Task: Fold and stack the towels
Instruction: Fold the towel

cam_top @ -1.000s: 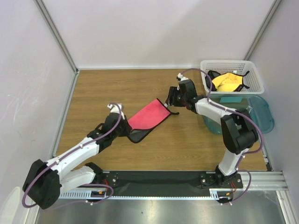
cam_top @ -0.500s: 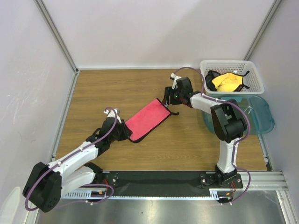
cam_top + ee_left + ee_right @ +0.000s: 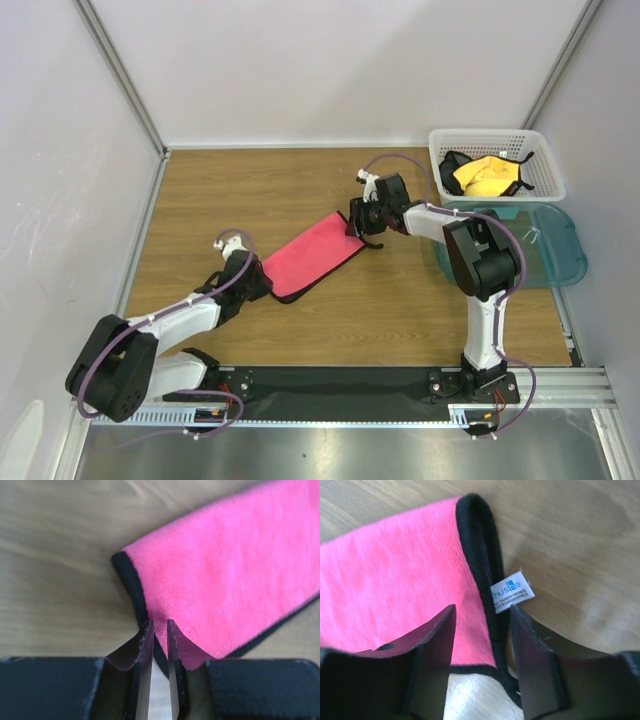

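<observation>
Left pincer (image 3: pixel 159 627) hovers shut over the pink towel (image 3: pixel 235 565), its underlayer hidden; right pincer (image 3: pixel 481 612) stands wide astride the labelled edge.

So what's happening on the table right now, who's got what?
A pink-red towel lies on the wooden table, apparently folded over. The left gripper is closed just over its near-left edge, not holding it; the right gripper stands open astride the black edging at the far corner, beside the white label, not gripping. A yellow towel sits crumpled in the white basket.
</observation>
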You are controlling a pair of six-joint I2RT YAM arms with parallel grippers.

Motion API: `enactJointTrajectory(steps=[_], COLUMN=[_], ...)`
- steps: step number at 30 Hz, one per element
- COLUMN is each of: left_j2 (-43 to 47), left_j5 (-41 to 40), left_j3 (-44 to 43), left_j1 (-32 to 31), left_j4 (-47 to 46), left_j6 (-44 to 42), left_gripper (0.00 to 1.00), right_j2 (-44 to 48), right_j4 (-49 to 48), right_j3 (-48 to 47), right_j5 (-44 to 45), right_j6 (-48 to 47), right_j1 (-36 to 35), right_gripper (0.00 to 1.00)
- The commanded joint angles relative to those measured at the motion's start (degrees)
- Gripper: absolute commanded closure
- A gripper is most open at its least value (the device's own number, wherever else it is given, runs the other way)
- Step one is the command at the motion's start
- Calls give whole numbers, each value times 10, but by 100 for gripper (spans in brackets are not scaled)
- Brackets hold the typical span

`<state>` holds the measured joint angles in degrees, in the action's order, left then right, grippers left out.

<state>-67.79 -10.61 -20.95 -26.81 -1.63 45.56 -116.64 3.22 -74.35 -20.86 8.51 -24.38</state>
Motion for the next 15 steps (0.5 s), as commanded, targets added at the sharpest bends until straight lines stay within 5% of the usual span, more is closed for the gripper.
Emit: enactJointTrajectory(steps=[1, 15], left_j2=[-20, -179], left_j5=[-25, 44], left_j3=[-22, -185], left_j1=[38, 85], left_j4=[-31, -17], left_j6=[-15, -200], left_gripper=[78, 77], right_j2=[24, 155], right_j4=[-1, -68], right_j3=[38, 264], right_j5=[-4, 5], right_j6=[17, 167], right_j1=[0, -45], right_gripper=[49, 77])
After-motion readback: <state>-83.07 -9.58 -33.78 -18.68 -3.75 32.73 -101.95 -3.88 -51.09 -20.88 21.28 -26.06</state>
